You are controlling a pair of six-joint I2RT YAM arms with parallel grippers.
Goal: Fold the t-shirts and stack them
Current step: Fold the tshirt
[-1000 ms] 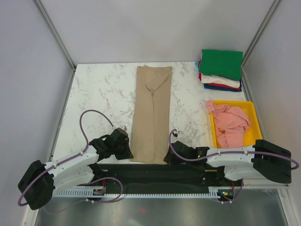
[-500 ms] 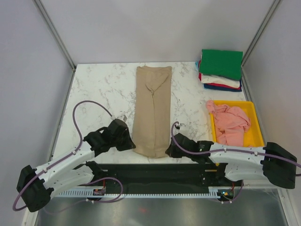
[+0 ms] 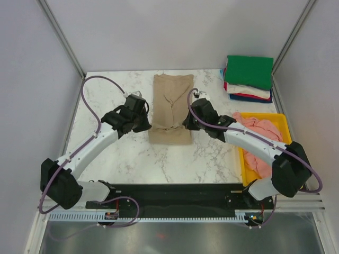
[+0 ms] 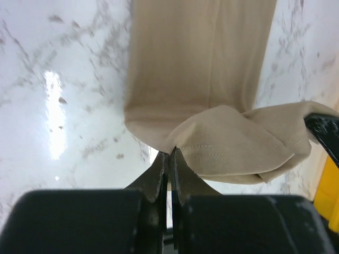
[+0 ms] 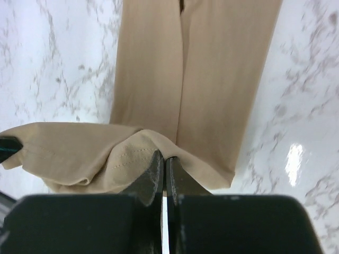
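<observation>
The tan t-shirt (image 3: pixel 171 108) lies as a long strip in the middle of the marble table, its near end lifted and carried over its far half. My left gripper (image 3: pixel 148 126) is shut on the left hem corner, which the left wrist view (image 4: pixel 212 143) shows pinched at the fingertips. My right gripper (image 3: pixel 186 123) is shut on the right hem corner, seen in the right wrist view (image 5: pixel 132 153). A stack of folded shirts (image 3: pixel 249 78), green on top over white, red and blue, sits at the back right. A crumpled pink shirt (image 3: pixel 259 138) lies in the yellow tray (image 3: pixel 285 132).
The yellow tray stands at the right edge of the table, close behind my right arm. The folded stack is at the far right corner. Grey walls and metal posts close in the table on three sides.
Both grippers have moved from the table's near edge toward the back, carrying the tan shirt's near hem up and over the rest of the shirt. The strip now looks about two thirds as long.
</observation>
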